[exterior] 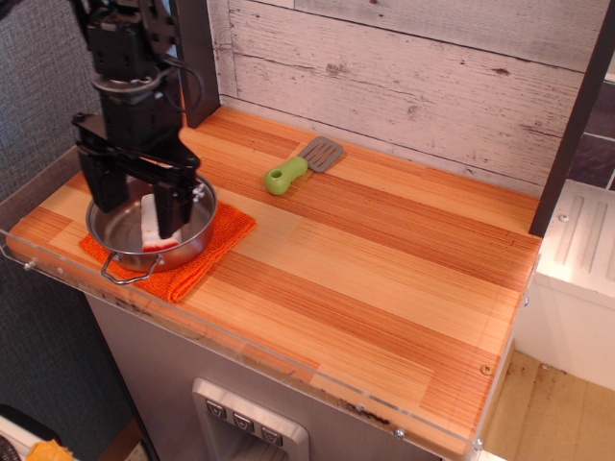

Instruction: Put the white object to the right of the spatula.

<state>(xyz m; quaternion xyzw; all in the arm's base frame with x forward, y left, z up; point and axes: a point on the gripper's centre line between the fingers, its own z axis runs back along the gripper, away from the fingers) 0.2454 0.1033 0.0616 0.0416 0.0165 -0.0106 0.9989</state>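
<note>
The white object (150,229) with its red band at the near end lies in a steel pan (197,233) at the left of the counter. The black gripper (136,215) hangs over the pan, open, with one finger on each side of the white object; the right finger (172,209) hides part of it. I cannot tell whether the fingers touch it. The spatula (298,166), with a lime-green handle and a grey slotted blade, lies toward the back wall, right of the pan and apart from the gripper.
The pan sits on an orange cloth (216,243). A clear plastic rim (288,370) edges the front and left of the wooden counter. A plank wall (413,77) stands behind and a dark post (572,125) at the right.
</note>
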